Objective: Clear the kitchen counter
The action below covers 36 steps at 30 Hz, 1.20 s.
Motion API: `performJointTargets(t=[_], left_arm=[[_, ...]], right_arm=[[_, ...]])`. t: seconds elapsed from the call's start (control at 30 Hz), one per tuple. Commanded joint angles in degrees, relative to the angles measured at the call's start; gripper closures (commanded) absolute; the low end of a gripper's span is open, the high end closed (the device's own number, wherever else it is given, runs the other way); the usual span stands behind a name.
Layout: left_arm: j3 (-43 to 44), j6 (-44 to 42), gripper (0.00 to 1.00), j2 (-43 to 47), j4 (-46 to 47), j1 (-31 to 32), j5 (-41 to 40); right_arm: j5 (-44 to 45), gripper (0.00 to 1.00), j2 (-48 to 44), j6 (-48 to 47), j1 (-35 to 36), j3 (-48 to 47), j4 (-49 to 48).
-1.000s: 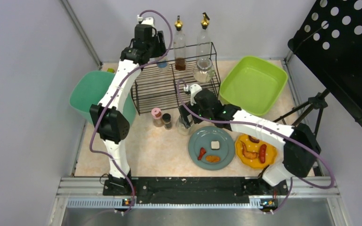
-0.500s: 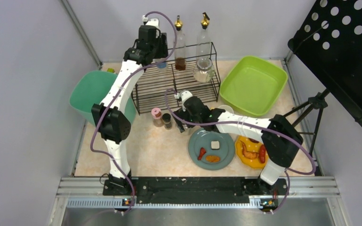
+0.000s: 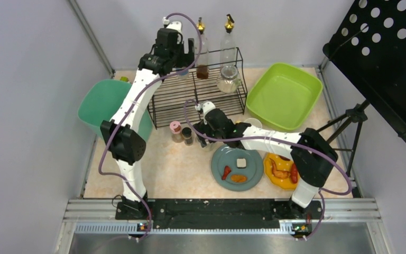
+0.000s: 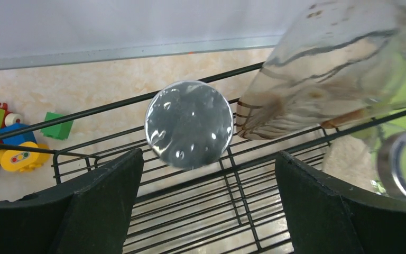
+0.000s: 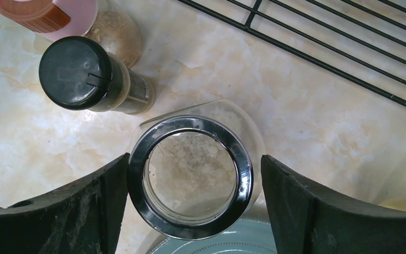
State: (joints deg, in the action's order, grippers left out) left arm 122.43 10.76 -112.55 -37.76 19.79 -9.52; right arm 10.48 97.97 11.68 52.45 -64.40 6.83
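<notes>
While the right gripper (image 5: 194, 161) brackets the open glass jar (image 5: 190, 180) on the counter (image 3: 174, 169), its fingers stand spread: one sits at, or all but at, the jar's metal rim, and the other is clearly apart from it. We judge the step in hand to be gripping this jar so it can leave the counter, probably for the rack (image 3: 174, 100) just behind.

To do it well, we would centre the jaws first. Closing from this offset would shove the jar sideways, and it stands just beside the black shaker (image 5: 76, 71), with the plate (image 3: 219, 159) at its near edge. The walls are smooth, so we would take hold low on the neck, under the rim, and close gently. Then we would lift straight up before moving across, since the jar is open and seems to hold some pale powder.

The left gripper (image 4: 209, 159) hangs over the rack, also spread wide. A small jar (image 4: 189, 124) with a shiny lid stands on the wires between its fingers, with a gap on both sides. We would lift that arm clear so the two do not crowd each other at the rack.
</notes>
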Motion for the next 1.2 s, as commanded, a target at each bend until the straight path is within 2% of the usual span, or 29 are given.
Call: performJointTargets(t=[0.0, 0.2, 0.43, 0.53, 0.7, 0.8, 1.17], left_arm=[[2.2, -0.6, 0.01, 7.0, 0.1, 0.3, 0.2], [-0.8, 0.2, 0.01, 11.3, -1.3, 0.3, -3.0], [-9.0, 3.0, 0.01, 19.3, -2.3, 0.3, -5.4], [-13.7, 4.4, 0.01, 22.6, -2.1, 0.4, -4.6], [-19.1, 5.2, 0.01, 27.2, -3.8, 0.5, -4.2], [-22.6, 5.4, 0.01, 30.6, -5.1, 0.6, -4.1], [-36.8, 8.5, 0.01, 41.0, -10.4, 2.4, 1.9]], right_arm=[[2.1, 0.26, 1.0, 0.3, 1.1, -0.8, 0.0], [4.2, 0.37, -0.3, 0.1, 2.0, -1.0, 1.3], [7.9, 0.53, -2.1, -1.3, 3.4, -2.5, 3.6], [8.3, 0.66, -2.7, -1.3, 3.6, -2.9, 4.4], [9.6, 0.82, -4.0, -1.1, 4.1, -3.9, 5.5], [10.0, 1.0, -5.2, -0.6, 4.4, -4.1, 5.8], [11.9, 1.0, -9.1, -0.3, 4.3, -7.7, 7.6]])
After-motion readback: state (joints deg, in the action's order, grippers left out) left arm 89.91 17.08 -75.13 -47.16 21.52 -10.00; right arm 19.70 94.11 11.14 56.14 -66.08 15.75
